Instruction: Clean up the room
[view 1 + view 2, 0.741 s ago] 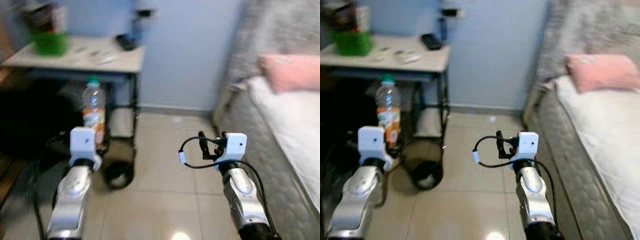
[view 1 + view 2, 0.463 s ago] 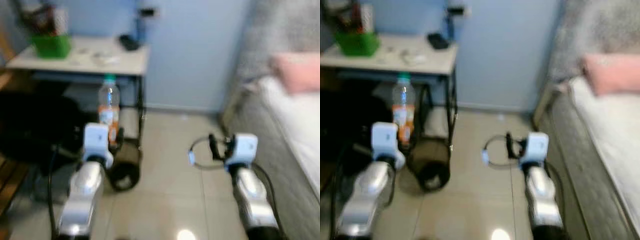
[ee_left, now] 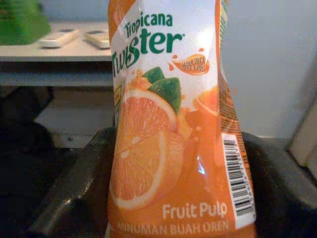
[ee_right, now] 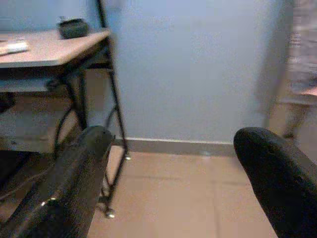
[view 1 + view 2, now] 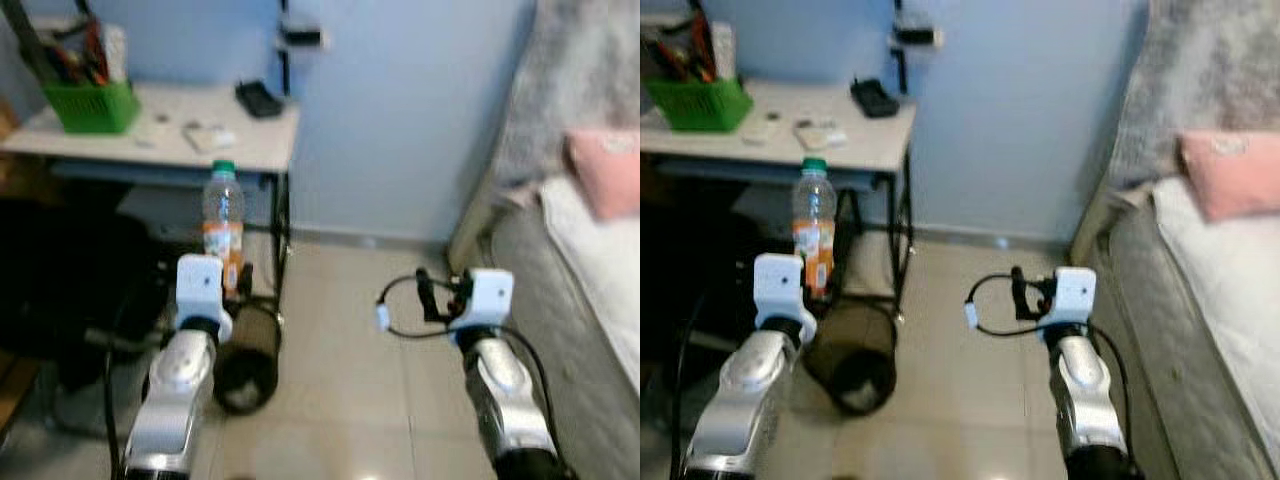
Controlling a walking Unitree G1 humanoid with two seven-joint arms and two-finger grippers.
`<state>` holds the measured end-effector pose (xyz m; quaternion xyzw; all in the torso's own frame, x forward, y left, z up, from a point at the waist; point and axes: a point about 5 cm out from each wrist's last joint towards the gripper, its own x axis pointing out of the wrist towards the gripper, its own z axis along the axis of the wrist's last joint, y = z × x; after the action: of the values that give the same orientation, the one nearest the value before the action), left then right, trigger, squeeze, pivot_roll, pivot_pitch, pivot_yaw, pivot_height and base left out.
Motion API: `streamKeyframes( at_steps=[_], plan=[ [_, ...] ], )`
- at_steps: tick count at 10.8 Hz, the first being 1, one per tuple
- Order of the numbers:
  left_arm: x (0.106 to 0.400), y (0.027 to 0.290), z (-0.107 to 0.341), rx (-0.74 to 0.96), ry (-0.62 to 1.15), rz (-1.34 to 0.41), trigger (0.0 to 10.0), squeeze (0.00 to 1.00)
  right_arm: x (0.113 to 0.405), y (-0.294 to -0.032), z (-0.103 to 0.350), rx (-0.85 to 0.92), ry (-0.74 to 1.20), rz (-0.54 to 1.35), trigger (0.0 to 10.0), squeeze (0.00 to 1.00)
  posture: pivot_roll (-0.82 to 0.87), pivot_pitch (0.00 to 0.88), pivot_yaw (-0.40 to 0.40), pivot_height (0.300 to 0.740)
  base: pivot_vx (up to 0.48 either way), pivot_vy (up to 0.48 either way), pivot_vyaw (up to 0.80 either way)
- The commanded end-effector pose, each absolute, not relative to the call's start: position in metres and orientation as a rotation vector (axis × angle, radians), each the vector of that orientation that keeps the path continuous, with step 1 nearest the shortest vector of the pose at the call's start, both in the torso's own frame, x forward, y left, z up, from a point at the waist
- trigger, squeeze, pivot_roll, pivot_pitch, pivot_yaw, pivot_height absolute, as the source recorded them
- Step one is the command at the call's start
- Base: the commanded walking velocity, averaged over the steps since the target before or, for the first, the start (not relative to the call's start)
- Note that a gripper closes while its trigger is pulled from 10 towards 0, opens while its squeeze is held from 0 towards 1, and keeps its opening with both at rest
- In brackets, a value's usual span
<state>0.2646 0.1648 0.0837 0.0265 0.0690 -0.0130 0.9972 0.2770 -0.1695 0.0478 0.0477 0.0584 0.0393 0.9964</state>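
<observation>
An orange-juice bottle with a green cap and an orange label stands upright in my left gripper. The two black fingers are shut on its lower part, and the bottle reads Tropicana Twister. I hold it in front of the desk's right end, above the floor. My right gripper is open with nothing between its fingers. It is held out over the tiled floor, facing the blue wall, and its arm is right of centre.
A desk at the left carries a green basket, remotes and a black object. A dark round bin stands on the floor under my left arm. A dark bulk lies at the left. A bed with a pink pillow is at the right.
The whole picture has shifted and sharpened, so the camera moved. The bottle stays in my left gripper and both arms have moved a little.
</observation>
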Motion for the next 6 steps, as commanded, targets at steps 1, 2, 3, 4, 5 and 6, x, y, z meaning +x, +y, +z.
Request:
streamKeyframes(
  at_steps=[1, 2, 3, 4, 5, 6],
  plan=[
    [0.2628, 0.1731, 0.0857, 0.058, 0.131, 0.008, 0.0, 0.0, 0.2815, -0.1605, 0.0501, 0.118, 0.119, 0.111, 10.0, 0.0, 0.04, 0.0, -0.033, 0.74, 0.409, 0.251, 0.0],
    [0.2598, 0.1738, 0.085, 0.054, 0.133, 0.022, 0.0, 0.0, 0.282, -0.1587, 0.049, 0.12, 0.131, 0.131, 10.0, 0.0, 0.04, 0.0, -0.036, 0.74, 0.412, 0.244, 0.0],
    [0.2566, 0.1742, 0.0844, 0.052, 0.136, 0.035, 0.0, 0.0, 0.2821, -0.1568, 0.0475, 0.122, 0.14, 0.147, 10.0, 0.0, 0.05, 0.0, -0.041, 0.74, 0.405, 0.255, 0.0],
    [0.2558, 0.1747, 0.0841, 0.049, 0.137, 0.042, 0.0, 0.0, 0.2823, -0.1558, 0.0479, 0.115, 0.137, 0.157, 10.0, 0.0, 0.05, 0.0, -0.041, 0.74, 0.39, 0.277, 0.0],
    [0.2561, 0.1767, 0.0837, 0.047, 0.139, 0.053, 0.0, 0.0, 0.2834, -0.1538, 0.049, 0.119, 0.132, 0.17, 10.0, 0.0, 0.06, 0.0, -0.045, 0.74, 0.0, 0.0, 0.71],
    [0.2592, 0.1788, 0.0849, 0.05, 0.138, 0.053, 0.0, 0.0, 0.2851, -0.1531, 0.0491, 0.111, 0.139, 0.177, 10.0, 0.0, 0.06, 0.0, -0.046, 0.74, 0.0, 0.0, 0.68]
  ],
)
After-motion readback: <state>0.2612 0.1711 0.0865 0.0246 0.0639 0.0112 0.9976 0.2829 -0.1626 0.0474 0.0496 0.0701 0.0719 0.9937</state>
